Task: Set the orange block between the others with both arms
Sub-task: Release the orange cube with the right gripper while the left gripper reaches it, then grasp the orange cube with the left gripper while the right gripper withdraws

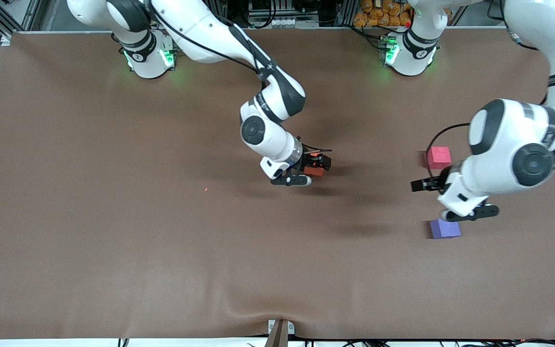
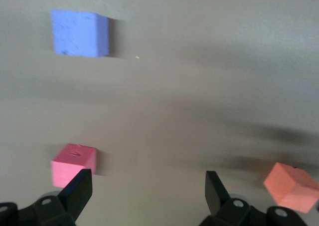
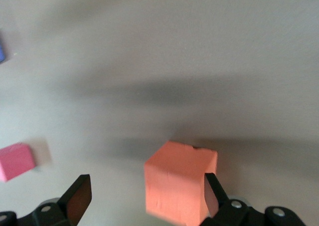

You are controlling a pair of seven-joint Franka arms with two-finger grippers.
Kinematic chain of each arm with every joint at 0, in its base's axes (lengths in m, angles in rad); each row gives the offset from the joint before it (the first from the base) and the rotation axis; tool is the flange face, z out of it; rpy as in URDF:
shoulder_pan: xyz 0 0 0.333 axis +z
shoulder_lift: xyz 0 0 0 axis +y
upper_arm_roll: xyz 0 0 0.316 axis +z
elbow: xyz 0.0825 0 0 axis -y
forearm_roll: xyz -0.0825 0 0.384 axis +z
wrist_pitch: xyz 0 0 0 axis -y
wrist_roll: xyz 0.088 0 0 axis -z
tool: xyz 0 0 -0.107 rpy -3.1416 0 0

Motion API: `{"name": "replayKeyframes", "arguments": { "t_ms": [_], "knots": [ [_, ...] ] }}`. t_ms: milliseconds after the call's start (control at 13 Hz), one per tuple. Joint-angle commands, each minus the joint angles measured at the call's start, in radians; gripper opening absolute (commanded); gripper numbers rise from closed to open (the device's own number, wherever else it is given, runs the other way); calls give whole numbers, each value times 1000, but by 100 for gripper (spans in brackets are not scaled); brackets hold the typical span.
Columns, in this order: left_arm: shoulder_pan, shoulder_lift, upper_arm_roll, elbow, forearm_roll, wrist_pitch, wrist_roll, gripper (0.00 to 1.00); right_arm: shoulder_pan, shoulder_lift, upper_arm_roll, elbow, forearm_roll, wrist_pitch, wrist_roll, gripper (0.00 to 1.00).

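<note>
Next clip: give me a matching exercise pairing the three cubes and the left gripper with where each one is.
Column one:
1. orange block
2. pinkish-red cube
3. purple-blue cube
4. left gripper

Column two:
A. nearest the front camera
B. on the table below the right gripper's open fingers
C. open, over the gap between two cubes
D. at the left arm's end, farther from the camera than the purple-blue one

Pairs: 1-B, 2-D, 3-A, 4-C

I see a brown table (image 1: pixel 113 241) carrying three cubes: an orange block (image 1: pixel 314 170) mid-table, a pink cube (image 1: pixel 438 157) and a purple cube (image 1: pixel 444 228).
</note>
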Motion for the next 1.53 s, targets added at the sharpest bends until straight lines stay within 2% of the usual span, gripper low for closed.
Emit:
{"name": "replayKeyframes", "arguments": {
  "t_ms": [0, 153, 383, 537, 690, 997, 1150, 1457],
  "knots": [
    [-75, 39, 1, 29, 5, 22, -77, 100, -112, -221, 14, -76, -154, -264, 4, 100],
    [-161, 75, 1, 29, 16, 72, -91, 100, -201, -348, 16, -82, -254, -530, 4, 100],
    [-265, 118, 3, 29, 19, 161, -88, 100, -379, -492, 17, -73, -270, -800, -2, 100],
    [-316, 136, 3, 23, 19, 188, -87, 100, -505, -560, 17, -64, -279, -918, -29, 100],
    [-351, 147, 1, 4, 17, 235, -90, 100, -609, -605, 16, -64, -312, -1021, -155, 100],
    [-404, 145, 1, -112, 16, 361, -140, 100, -746, -654, 14, -65, -499, -1062, -402, 100],
    [-433, 147, 1, -148, 16, 398, -188, 100, -794, -663, 12, -64, -524, -1060, -473, 100],
    [-468, 152, 1, -194, 16, 435, -238, 100, -800, -669, -72, -64, -526, -1059, -548, 100]
  ]
}}
